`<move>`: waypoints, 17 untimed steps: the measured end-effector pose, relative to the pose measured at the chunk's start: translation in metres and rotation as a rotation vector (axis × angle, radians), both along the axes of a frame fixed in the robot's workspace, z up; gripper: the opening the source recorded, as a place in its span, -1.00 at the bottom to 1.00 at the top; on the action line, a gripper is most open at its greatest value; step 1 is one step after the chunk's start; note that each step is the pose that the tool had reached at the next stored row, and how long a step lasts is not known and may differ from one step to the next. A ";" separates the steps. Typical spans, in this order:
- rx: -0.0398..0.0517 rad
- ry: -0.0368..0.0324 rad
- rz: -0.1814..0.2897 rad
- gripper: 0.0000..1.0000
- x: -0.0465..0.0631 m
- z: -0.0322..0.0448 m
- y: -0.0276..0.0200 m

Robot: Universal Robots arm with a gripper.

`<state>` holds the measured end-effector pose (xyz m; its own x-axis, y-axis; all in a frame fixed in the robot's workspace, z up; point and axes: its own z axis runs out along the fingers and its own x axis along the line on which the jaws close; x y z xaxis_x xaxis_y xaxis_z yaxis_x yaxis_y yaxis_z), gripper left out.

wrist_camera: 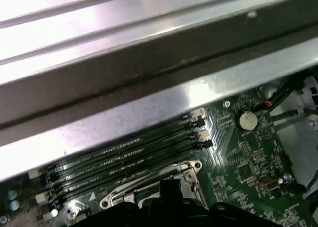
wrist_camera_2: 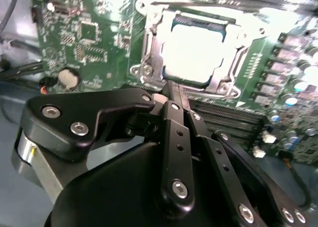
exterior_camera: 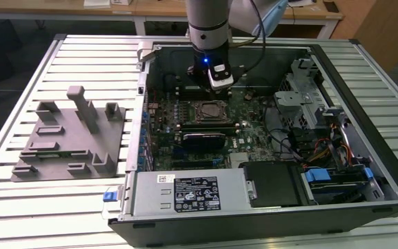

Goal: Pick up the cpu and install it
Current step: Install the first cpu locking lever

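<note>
Cpu [wrist_camera_2: 196, 53] lies seated in the socket [wrist_camera_2: 149, 53] just past the gripper [wrist_camera_2: 171, 90], whose fingers are pressed together, empty; thin, light, stiff, probably fragile, best gripped by opposite edges.

A slatted metal table [exterior_camera: 19, 207] carries two things. A grey fixture [exterior_camera: 71, 140] with upright posts and blocks lies toward the exterior view's left. Just beside it, on the exterior view's right, an open computer case [exterior_camera: 365, 155] lies on its side, its interior facing up, reaching close to the table's edges.
</note>
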<state>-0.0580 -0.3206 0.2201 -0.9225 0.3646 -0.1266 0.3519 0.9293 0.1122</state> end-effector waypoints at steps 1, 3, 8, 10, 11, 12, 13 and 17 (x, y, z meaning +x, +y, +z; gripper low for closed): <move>-0.0080 0.0104 0.000 -0.79 0.001 0.0000 -0.0004; -0.0251 0.0299 0.000 -0.79 0.002 0.0000 -0.0016; -0.0616 0.0657 0.000 -0.79 0.004 0.0001 -0.0066; -0.0656 0.0720 0.000 -0.79 0.005 -0.0001 -0.0102; -0.0663 0.0753 0.000 -0.79 0.005 -0.0003 -0.0125; -0.0664 0.0789 0.000 -0.79 0.005 -0.0007 -0.0146; -0.0663 0.0818 0.000 -0.79 0.005 -0.0009 -0.0156; -0.0663 0.0830 0.000 -0.79 0.005 -0.0010 -0.0158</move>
